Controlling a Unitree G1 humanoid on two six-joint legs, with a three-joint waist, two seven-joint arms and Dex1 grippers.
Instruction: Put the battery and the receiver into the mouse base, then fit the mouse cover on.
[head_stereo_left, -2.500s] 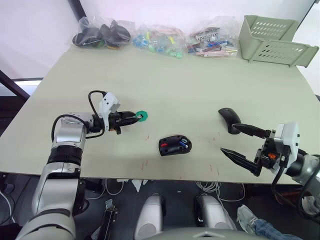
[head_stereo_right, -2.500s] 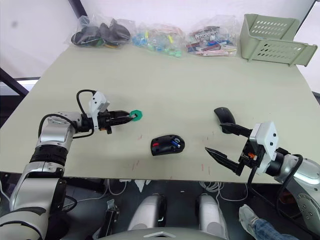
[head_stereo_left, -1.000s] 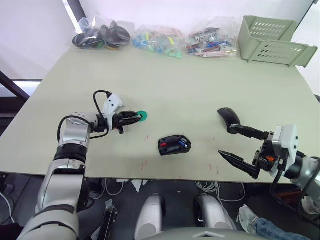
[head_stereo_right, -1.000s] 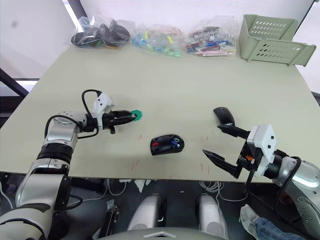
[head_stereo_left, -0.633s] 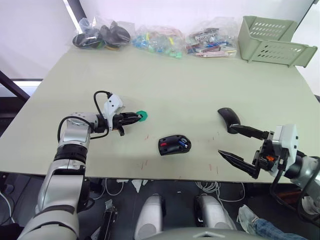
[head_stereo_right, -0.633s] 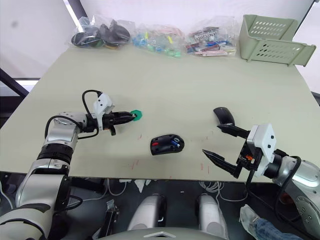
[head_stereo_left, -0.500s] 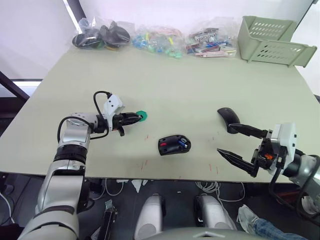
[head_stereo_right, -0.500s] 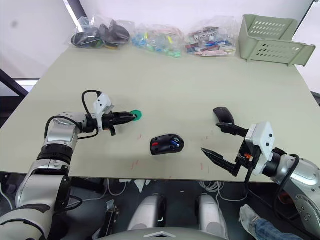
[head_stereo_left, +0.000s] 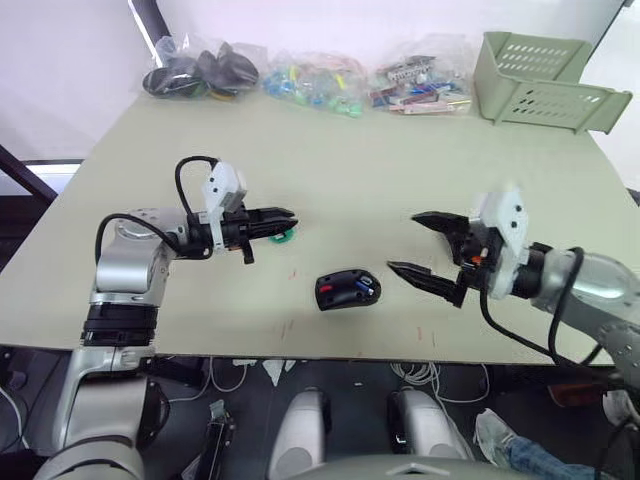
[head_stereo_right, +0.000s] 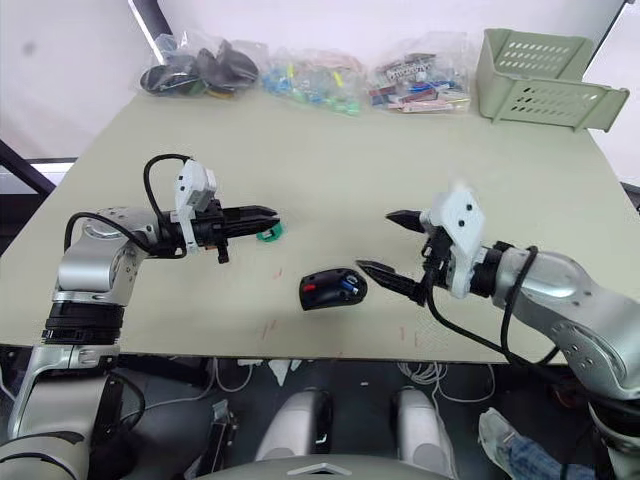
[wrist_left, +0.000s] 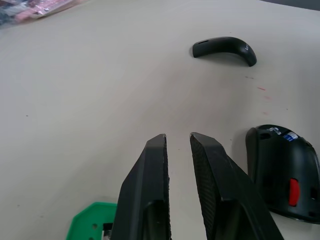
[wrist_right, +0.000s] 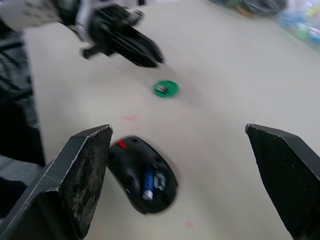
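The base (head_stereo_left: 348, 291) lay near the tabletop's (head_stereo_left: 350, 170) front edge with the battery (wrist_right: 148, 183) seated inside. The right pincer (head_stereo_left: 422, 242), spread wide, hovered at the base's 3 o'clock. The left pincer (head_stereo_left: 285, 217), nearly closed and empty, hung over a green disc (wrist_right: 165, 88) at 10 o'clock.

A pale olive-grey table (head_stereo_left: 330, 150) filled most of the scene, its top marked with small red scratches. Along the far edge sat three clear plastic bags (head_stereo_left: 318, 80) and a pale green slotted basket (head_stereo_left: 545, 80) at the right corner. Behind, a white wall with a dark diagonal post (head_stereo_left: 148, 14). Under the near edge, white cables (head_stereo_left: 262, 368) trailed across dark floor.
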